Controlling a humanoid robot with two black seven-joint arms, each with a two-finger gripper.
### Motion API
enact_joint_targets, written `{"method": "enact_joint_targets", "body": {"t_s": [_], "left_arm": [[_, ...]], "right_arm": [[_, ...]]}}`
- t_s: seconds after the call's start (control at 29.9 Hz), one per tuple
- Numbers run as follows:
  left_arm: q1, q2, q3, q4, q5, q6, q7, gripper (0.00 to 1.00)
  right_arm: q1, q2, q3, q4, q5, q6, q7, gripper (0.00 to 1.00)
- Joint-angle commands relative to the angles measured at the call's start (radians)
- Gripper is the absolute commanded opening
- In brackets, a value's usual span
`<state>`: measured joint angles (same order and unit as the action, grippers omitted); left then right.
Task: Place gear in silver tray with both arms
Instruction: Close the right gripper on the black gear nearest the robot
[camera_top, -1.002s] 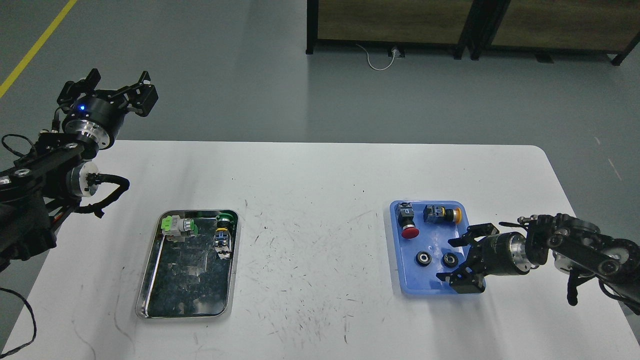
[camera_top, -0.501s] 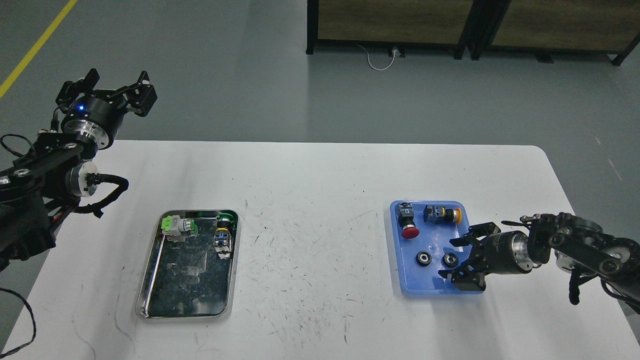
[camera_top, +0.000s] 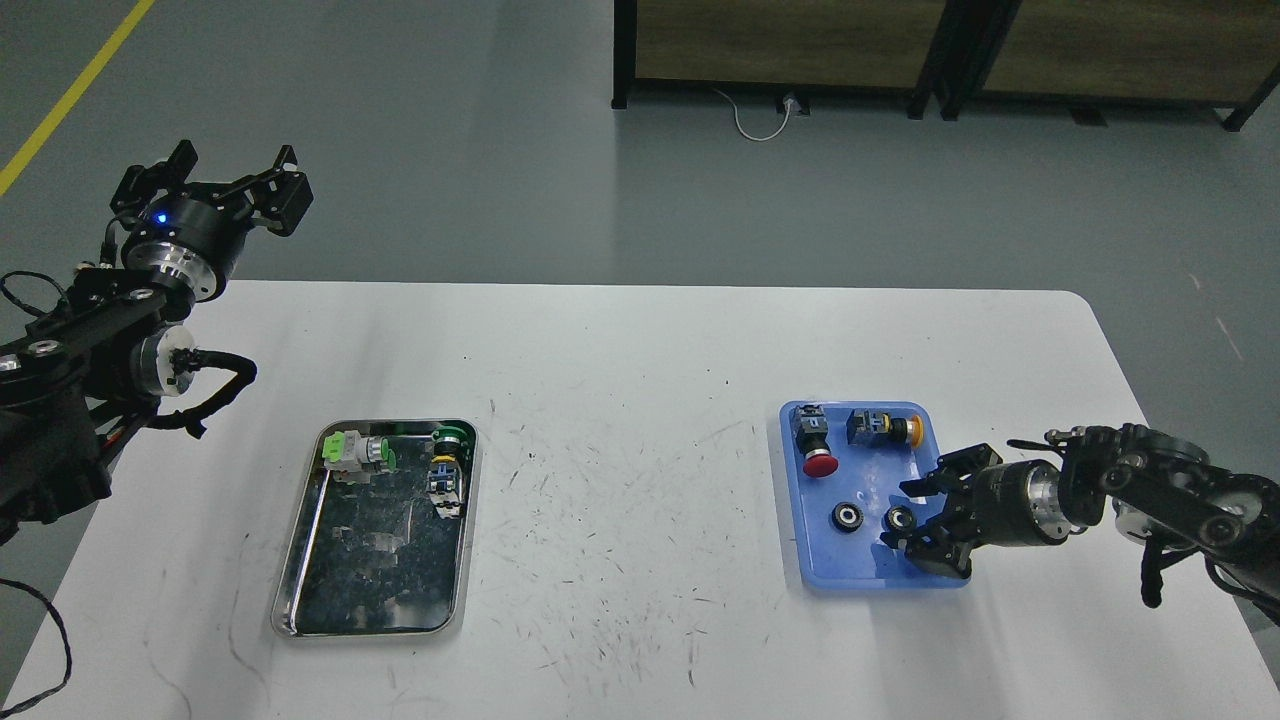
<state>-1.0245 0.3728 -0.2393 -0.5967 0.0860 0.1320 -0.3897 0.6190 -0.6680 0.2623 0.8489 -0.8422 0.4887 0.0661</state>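
Observation:
The silver tray (camera_top: 310, 560) lies on the table's left and holds two green push-button parts at its far end. Two small black gears lie in the blue tray (camera_top: 870, 580) on the right: one (camera_top: 848, 517) to the left, one (camera_top: 899, 518) just in front of my right gripper. My right gripper (camera_top: 915, 515) is open, low over the blue tray, its fingers on either side of the right gear. My left gripper (camera_top: 225, 170) is raised off the table's far left corner, open and empty.
The blue tray also holds a red push-button (camera_top: 815, 445) and a yellow push-button (camera_top: 880, 428) at its far end. The white table's far edge (camera_top: 640, 286) borders grey floor. Dark shelving (camera_top: 930, 50) stands at the back.
My right gripper has moved slightly lower and to the right, its fingers closing in a little. The left arm has barely moved.

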Motion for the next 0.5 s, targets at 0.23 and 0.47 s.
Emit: {"method": "enact_joint_targets", "body": {"t_s": [0.23,0.47], "left_arm": [[0.003,0.000,0.001,-0.002,0.000,0.011,0.000,0.99],[0.001,0.002,0.001,0.000,0.000,0.011,0.002,0.99]], "right_arm": [[0.002,0.001,-0.002,-0.001,0.000,0.000,-0.002,0.51],[0.002,0.001,-0.008,-0.001,0.000,0.000,-0.003,0.43]]}}
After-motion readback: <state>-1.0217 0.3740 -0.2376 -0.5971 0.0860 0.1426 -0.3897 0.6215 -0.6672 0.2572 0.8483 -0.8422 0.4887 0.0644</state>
